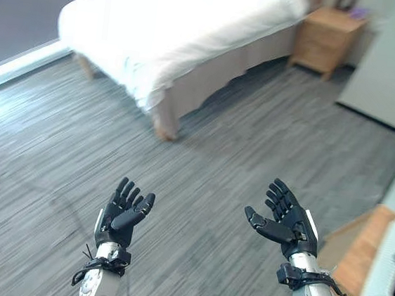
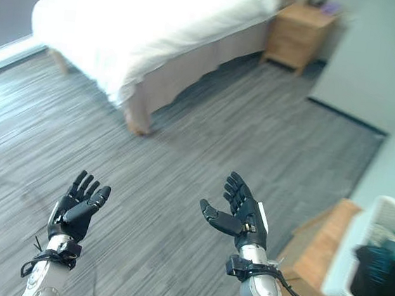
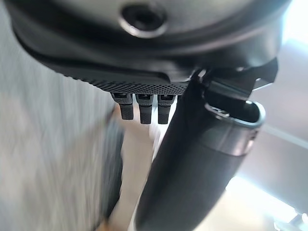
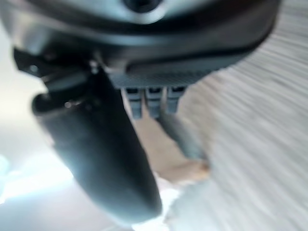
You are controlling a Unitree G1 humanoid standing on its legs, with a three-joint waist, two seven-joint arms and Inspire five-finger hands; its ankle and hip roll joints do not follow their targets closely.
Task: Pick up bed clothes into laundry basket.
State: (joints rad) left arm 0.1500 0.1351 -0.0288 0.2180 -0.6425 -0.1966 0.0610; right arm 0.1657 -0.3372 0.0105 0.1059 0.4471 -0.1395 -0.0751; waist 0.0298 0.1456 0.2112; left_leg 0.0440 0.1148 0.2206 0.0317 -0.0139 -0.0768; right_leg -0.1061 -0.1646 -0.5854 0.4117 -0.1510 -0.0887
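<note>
**Hands raised empty, bed well ahead**

Stood facing a bed point(image 1: 188, 30) with white bedding point(image 1: 152, 37), well apart from both hands across grey wood-grain floor point(image 1: 254, 147). Left hand point(image 1: 121, 214) held up at lower left, fingers straight and spread, nothing in it. Right hand point(image 1: 285, 221) held up at lower right, likewise spread and relaxed, palm empty. Wooden nightstand point(image 1: 329, 38) placed just beside the far end of the bed. White laundry basket point(image 2: 365, 265) seen at the right edge in the right eye view, resting on a low wooden surface point(image 2: 321, 253), with dark and teal cloth point(image 2: 382, 273) already inside. Clothes on the bed impossible to tell apart from the bedding.
</note>
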